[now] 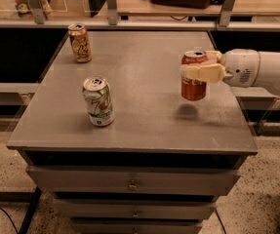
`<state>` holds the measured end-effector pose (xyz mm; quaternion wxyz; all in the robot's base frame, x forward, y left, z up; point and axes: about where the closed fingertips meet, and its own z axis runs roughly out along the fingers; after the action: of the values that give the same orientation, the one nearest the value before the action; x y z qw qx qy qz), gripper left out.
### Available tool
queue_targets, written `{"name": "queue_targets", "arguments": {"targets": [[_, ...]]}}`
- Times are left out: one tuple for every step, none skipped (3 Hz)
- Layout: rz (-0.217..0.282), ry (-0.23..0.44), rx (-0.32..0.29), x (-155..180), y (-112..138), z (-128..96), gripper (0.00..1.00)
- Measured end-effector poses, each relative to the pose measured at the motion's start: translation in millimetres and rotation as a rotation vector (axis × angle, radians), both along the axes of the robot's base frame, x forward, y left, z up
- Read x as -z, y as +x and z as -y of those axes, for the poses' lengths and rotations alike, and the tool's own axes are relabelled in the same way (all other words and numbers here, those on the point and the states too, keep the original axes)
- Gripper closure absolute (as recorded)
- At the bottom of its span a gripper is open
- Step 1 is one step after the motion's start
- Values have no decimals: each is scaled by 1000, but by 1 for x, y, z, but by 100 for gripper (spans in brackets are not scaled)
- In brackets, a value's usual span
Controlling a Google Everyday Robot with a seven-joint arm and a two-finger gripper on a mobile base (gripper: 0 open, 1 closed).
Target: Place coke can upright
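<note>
End effector [195, 72], right of centre in frame: clenched around the upper half of the Coca-Cola can [194, 89]. The can reads upright, silver top showing above the fingers [205, 73]. It hangs clear of the counter [144, 67], with its shadow [187, 112] apart from the base.

Risks, as judged:
- If you let go at this height, the can drops and may bounce over. Bring the base down to contact first.
- Any tilt at touchdown lands it on its rim, so it topples on release.
- A toppled can could roll off the counter's right edge, which is near.
- The white-and-green can [98, 102], lower left, and the gold-tan can [80, 43], upper left, sit well apart, so a collision is unlikely.
</note>
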<state>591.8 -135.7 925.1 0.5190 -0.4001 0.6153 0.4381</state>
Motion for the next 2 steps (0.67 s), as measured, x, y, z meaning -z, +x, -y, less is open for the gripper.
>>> {"name": "queue_targets", "arguments": {"targets": [[90,19,-29,4,-6,7,59],[168,-3,-48,9,-12,12,36]]}}
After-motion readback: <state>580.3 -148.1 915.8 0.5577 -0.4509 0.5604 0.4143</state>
